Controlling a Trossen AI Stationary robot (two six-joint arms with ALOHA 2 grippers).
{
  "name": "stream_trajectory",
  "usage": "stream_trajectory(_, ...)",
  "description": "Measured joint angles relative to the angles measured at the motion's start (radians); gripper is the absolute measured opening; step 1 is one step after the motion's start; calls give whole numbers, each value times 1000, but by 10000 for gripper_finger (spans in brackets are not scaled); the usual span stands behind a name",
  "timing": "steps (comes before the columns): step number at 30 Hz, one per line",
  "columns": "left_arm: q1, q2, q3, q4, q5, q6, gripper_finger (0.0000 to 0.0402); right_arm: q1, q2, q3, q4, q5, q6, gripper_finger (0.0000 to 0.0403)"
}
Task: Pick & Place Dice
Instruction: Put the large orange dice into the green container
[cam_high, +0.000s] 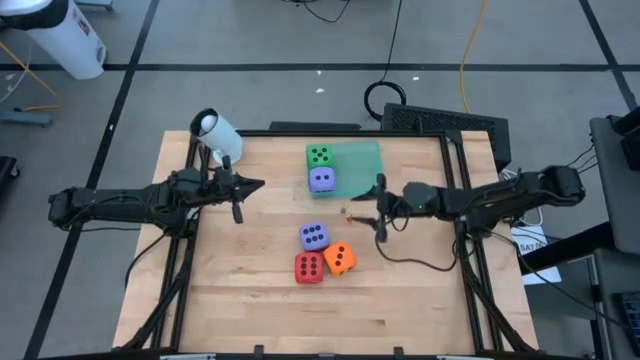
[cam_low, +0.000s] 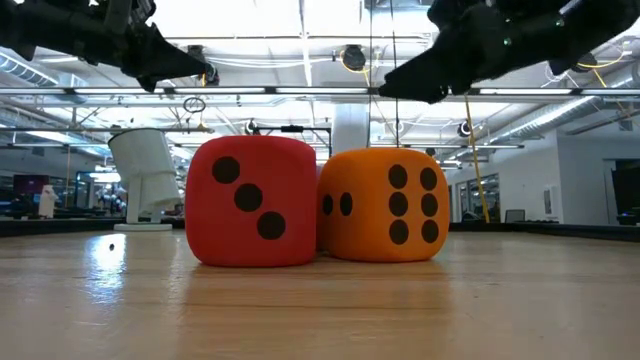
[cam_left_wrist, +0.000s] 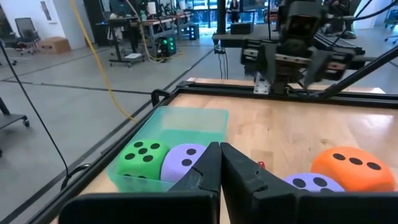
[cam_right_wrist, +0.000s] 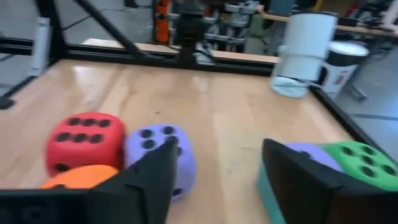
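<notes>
Red die (cam_low: 250, 200) touching orange die (cam_low: 385, 205) mid-table, right gripper (cam_high: 378, 208) apart beside green tray (cam_high: 362, 160), left gripper (cam_high: 240, 187) together.

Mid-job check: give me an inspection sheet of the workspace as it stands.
Surface: wooden table, tiny red speck near centre.
Job's things: green die and purple die on green tray; second purple die, red die, orange die clustered on table.
Clutter: white cup.
Grippers: left gripper shut, empty; right gripper open, empty, beside tray.
Cables: black loop, yellow cord on floor.
Surroundings: lab benches, people in far background.
</notes>
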Motion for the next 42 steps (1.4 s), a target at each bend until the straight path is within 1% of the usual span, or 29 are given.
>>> stream_trajectory(4, 0, 0, 0, 0, 0, 19, 8, 63, 29, 0, 3, -2, -7, 299)
stream_trajectory(6, 0, 0, 0, 0, 0, 19, 8, 80, 44, 15, -16, -4, 22, 325)
stream_trajectory(10, 0, 0, 0, -1, 0, 22, 8, 104, 86, 91, -139, -3, 88, 371)
stream_trajectory(13, 0, 0, 0, -1, 1, 18, 8, 122, 143, 145, -209, -6, 124, 395)
stream_trajectory(15, -1, 0, 0, -3, 1, 18, 8, 133, 192, 188, -237, -33, 129, 397)
stream_trajectory(19, 0, 0, 1, -27, 1, 17, 8, 154, 281, 274, -352, -115, 179, 399)
stream_trajectory(23, 0, 0, 1, -40, 2, 18, 8, 172, 343, 340, -437, -114, 165, 399)
stream_trajectory(26, 0, 0, 1, -41, 8, 21, 8, 174, 346, 349, -467, -115, 145, 400)
stream_trajectory(30, 0, 0, 1, -47, 10, 22, 8, 171, 343, 353, -465, -181, 121, 400)
stream_trajectory(32, 0, 0, 1, -47, 10, 22, 8, 175, 340, 353, -470, -194, 96, 400)
stream_trajectory(36, 0, 0, 1, -46, 10, 25, 8, 184, 368, 353, -486, -187, 27, 400)
stream_trajectory(40, 0, 0, 1, -46, 10, 25, 8, 184, 400, 353, -473, -182, 0, 400)
stream_trajectory(42, 0, 0, 1, -46, 10, 25, 8, 183, 417, 354, -461, -163, -19, 400)
